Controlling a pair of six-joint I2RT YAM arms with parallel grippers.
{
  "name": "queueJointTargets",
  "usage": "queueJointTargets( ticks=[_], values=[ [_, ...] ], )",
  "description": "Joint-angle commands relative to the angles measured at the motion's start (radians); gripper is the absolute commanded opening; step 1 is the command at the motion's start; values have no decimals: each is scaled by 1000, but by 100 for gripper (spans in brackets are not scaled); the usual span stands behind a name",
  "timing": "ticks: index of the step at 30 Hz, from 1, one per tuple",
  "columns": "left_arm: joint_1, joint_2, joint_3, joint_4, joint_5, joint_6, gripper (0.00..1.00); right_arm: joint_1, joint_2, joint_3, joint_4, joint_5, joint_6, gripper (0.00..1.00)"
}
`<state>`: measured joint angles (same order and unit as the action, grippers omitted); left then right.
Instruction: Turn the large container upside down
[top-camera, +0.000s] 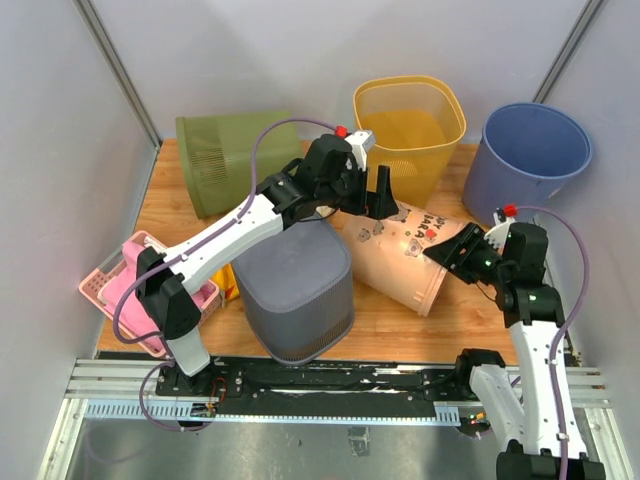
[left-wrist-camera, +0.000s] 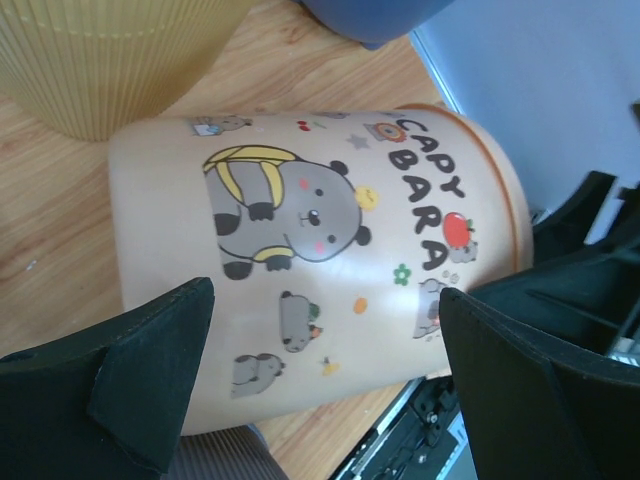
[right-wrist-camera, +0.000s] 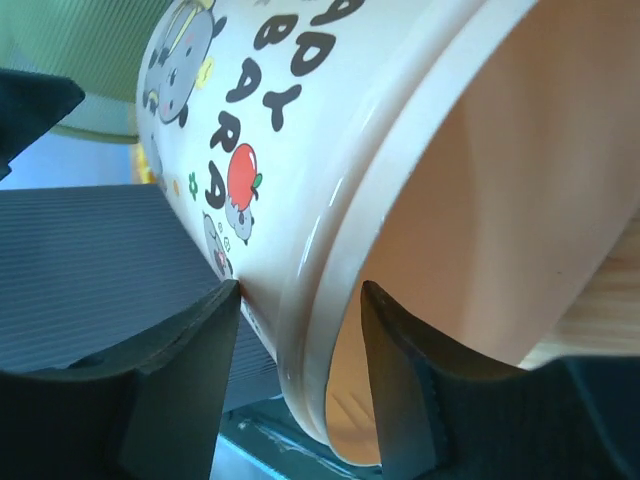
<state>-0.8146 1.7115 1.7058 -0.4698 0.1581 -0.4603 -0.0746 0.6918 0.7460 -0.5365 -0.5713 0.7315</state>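
Observation:
The peach container (top-camera: 405, 255) with capybara pictures lies on its side on the wooden table, mouth toward the right front. It also shows in the left wrist view (left-wrist-camera: 300, 250) and the right wrist view (right-wrist-camera: 330, 150). My right gripper (top-camera: 442, 250) straddles its rim, one finger on the outer wall and one inside the mouth, half open and opening. My left gripper (top-camera: 380, 195) hangs open over the container's base end, its fingers wide apart and not touching it (left-wrist-camera: 325, 370).
A grey ribbed bin (top-camera: 297, 290) stands upside down just left of the peach container. A green bin (top-camera: 235, 160) lies at the back left, a yellow basket (top-camera: 410, 125) at the back, a blue bucket (top-camera: 527, 160) at the back right, and a pink basket (top-camera: 120, 285) at the left edge.

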Motion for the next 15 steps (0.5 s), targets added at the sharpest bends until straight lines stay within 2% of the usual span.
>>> queueJointTargets(
  ticks=[1,8,15],
  values=[
    [5,20,34,5,-3,20,99,-16,-17,99,-237,188,-207,55],
    [17,48,57,-12,-124,55,99,-14,-28,142,-288,270,-246,64],
    [31,-50,-125,169,-156,123,99,-14,-64,147,-286,304,-228,65]
  ],
)
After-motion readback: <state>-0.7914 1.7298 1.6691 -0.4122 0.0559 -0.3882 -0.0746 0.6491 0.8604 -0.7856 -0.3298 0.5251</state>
